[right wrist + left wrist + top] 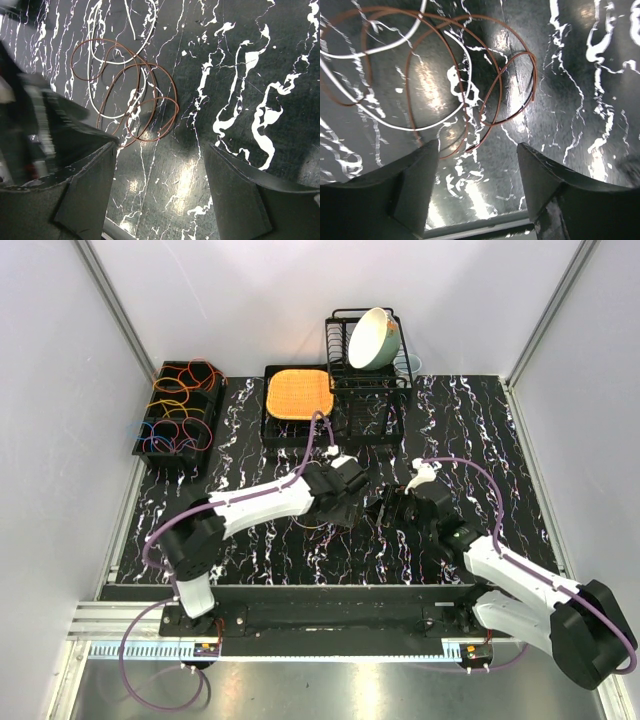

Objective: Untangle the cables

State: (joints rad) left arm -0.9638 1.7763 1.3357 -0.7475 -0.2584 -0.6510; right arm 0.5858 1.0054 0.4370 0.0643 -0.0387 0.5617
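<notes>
A tangle of thin brown cable and white cable loops lies flat on the black marbled table. My left gripper hovers just short of the tangle, open, with nothing between its fingers. The right wrist view shows the same brown loops crossed with a white loop, ahead and to the left of my right gripper, which is open and empty. From above, both grippers meet at the table's middle, left and right, and hide most of the tangle.
Black bins at the back left hold coiled orange, red, yellow and blue cables. An orange mat on a black tray and a dish rack with a bowl stand at the back. The left arm shows blurred at the edge of the right wrist view.
</notes>
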